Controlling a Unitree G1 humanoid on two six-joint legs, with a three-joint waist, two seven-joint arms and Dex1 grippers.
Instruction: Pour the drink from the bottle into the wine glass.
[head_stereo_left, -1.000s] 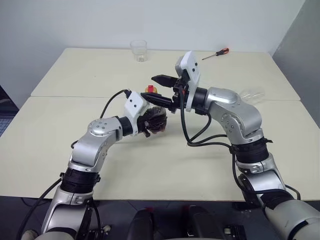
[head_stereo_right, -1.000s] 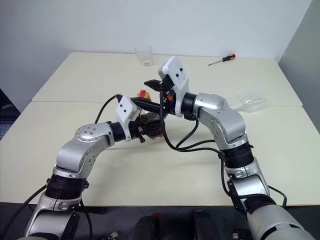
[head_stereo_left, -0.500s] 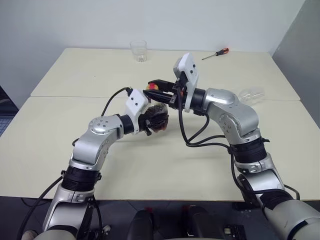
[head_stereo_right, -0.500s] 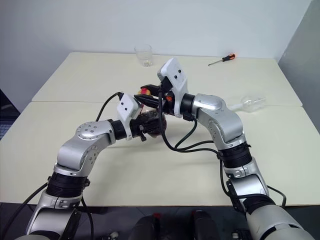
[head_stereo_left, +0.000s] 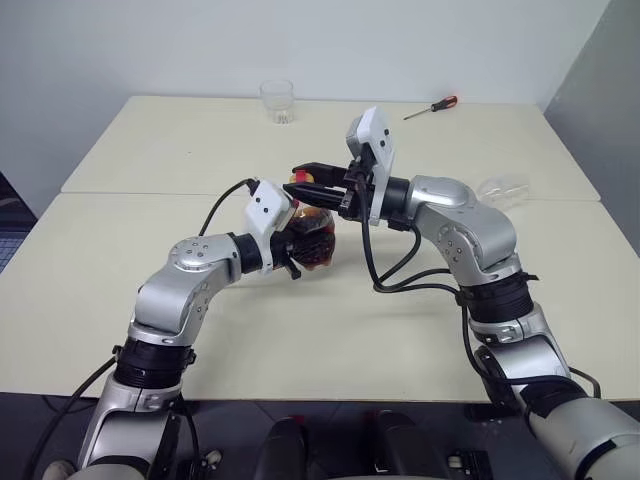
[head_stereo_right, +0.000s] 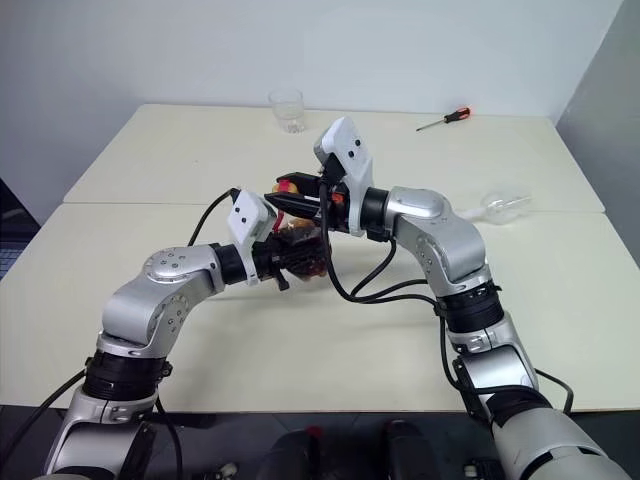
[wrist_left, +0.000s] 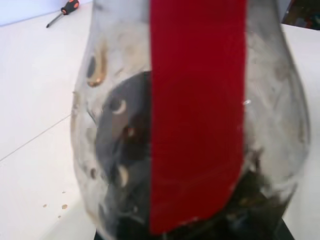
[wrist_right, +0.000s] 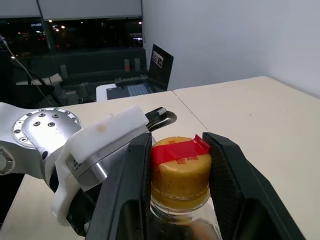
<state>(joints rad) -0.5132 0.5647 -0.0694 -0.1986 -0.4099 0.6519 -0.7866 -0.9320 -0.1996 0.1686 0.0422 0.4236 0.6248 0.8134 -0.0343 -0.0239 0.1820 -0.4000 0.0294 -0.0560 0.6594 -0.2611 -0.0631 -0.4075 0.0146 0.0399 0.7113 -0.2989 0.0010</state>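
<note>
Grippers first: my left gripper (head_stereo_left: 300, 243) is clamped around the round belly of the small clear plastic bottle (head_stereo_left: 312, 228) with the red label strip. I hold it up above the pale cream desk (head_stereo_left: 330, 320), near the middle, and it stands about upright. In the left wrist view, the bottle's bulging side sits right up close, and the dark brown cola-like drink (wrist_left: 125, 165) shows low inside it, with bubbles and drips on the clear wall above.

My right gripper (wrist_right: 177, 165) comes in from the side, pointing toward my left. Its two black fingers (wrist_right: 131, 185) sit on either side of the bottle's yellow cap (wrist_right: 181, 172), pressed close against it. A red strip runs over the top of the cap. So this gripper is closed on the cap, and the cap is on the bottle.

I see the clear stemmed wine glass (head_stereo_right: 498, 207) lying on its side near the right edge of the desk, well apart from the bottle and both grippers. It looks like there is no drink in it.

At the far edge of the desk stands a short clear tumbler (head_stereo_left: 278, 101). A screwdriver with a red and black handle (head_stereo_left: 432, 107) lies further to the right, also near the far edge.
</note>
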